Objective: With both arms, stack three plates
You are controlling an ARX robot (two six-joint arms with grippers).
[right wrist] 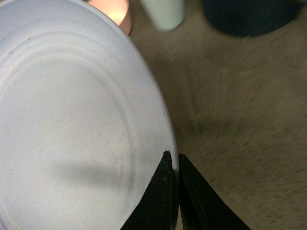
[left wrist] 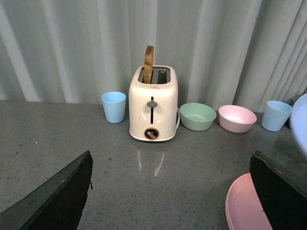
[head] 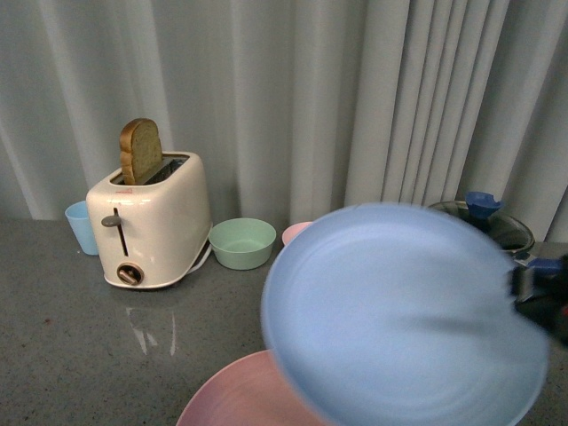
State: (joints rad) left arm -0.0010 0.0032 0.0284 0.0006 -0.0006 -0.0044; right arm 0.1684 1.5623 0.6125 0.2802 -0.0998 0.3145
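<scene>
Light blue plate point(head: 404, 315): raised and tilted, spanning 3 to 6 o'clock of the front view.
Pink plate point(head: 232, 397): on the grey counter point(head: 62, 337) at 6 o'clock. The blue plate hides its 2 o'clock edge.
Toaster point(head: 153, 222): at 9 o'clock, with a bread slice point(head: 140, 151) upright in its slot.
Left gripper point(left wrist: 170, 194): jaws spread wide.
Right gripper point(right wrist: 173, 158): pinched narrow on the blue plate's 3 o'clock rim.
Green bowl point(head: 241, 242): just beside the toaster, at its 3 o'clock.
Blue cup point(head: 82, 226): at the toaster's 9 o'clock.
</scene>
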